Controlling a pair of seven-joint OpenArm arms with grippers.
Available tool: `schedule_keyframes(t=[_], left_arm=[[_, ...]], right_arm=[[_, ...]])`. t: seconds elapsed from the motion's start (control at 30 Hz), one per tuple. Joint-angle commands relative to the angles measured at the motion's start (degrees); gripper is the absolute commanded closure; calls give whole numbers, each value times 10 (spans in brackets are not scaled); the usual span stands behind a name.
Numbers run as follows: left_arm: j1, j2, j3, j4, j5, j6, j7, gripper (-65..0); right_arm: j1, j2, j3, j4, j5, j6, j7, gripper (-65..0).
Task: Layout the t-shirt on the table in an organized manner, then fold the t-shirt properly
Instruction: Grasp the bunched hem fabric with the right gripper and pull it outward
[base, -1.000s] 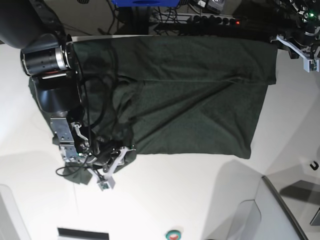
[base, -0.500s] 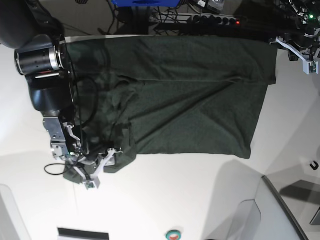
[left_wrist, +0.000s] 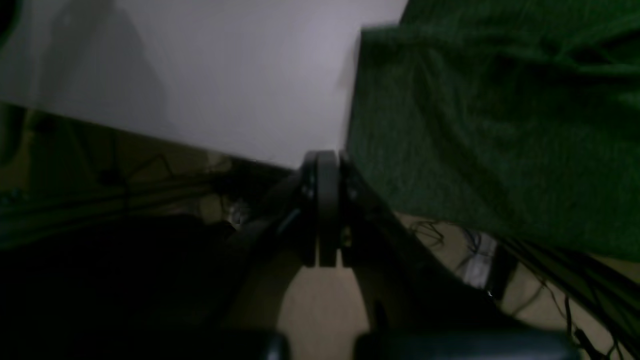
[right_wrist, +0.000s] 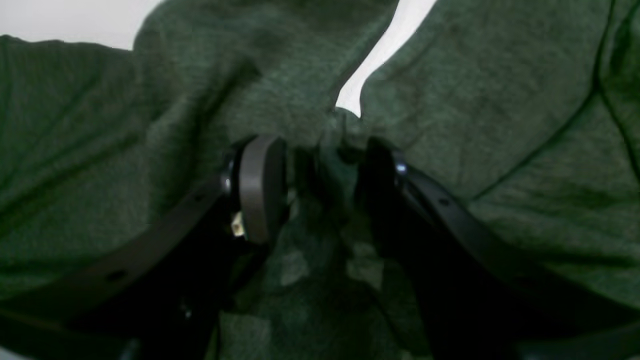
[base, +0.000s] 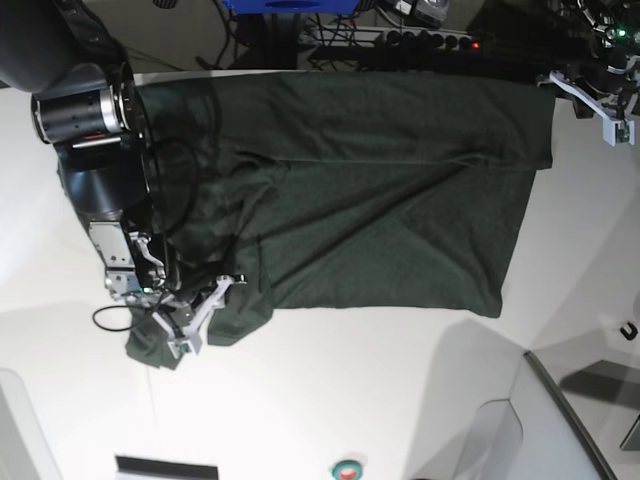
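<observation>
The dark green t-shirt (base: 380, 190) lies spread on the white table (base: 400, 400), its top edge along the far edge. One sleeve is bunched at the lower left. My right gripper (base: 205, 315) hangs over that bunched sleeve. In the right wrist view the right gripper (right_wrist: 320, 165) is open, with a ridge of the t-shirt (right_wrist: 500, 100) rising between its fingers and a slit of table (right_wrist: 385, 45) beyond. My left gripper (base: 600, 108) is off the shirt's far right corner. In the left wrist view the left gripper (left_wrist: 320, 200) is shut on nothing, the t-shirt (left_wrist: 475, 125) just to its right.
A power strip (base: 440, 40) with a red light and cables lie beyond the far edge, beside a blue object (base: 285, 5). A grey panel (base: 560, 430) stands at the lower right. A small round button (base: 347, 468) sits at the near edge.
My right gripper shifted left and slightly down over the sleeve, its jaws widening then narrowing, and the sleeve bunch slid left with it. The left gripper barely moved.
</observation>
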Motion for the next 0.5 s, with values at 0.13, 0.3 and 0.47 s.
schedule_keyframes(t=[0.13, 0.3, 0.47], left_arm=[[4, -6, -2, -9, -2, 2, -11, 0], [4, -6, -2, -9, -2, 2, -11, 0], [3, -6, -3, -7, -1, 2, -11, 0]], right_arm=[[15, 1, 2, 13, 2, -1, 11, -83], [15, 1, 2, 15, 3, 0, 10, -69], [-14, 3, 2, 99, 3, 1, -18, -3]])
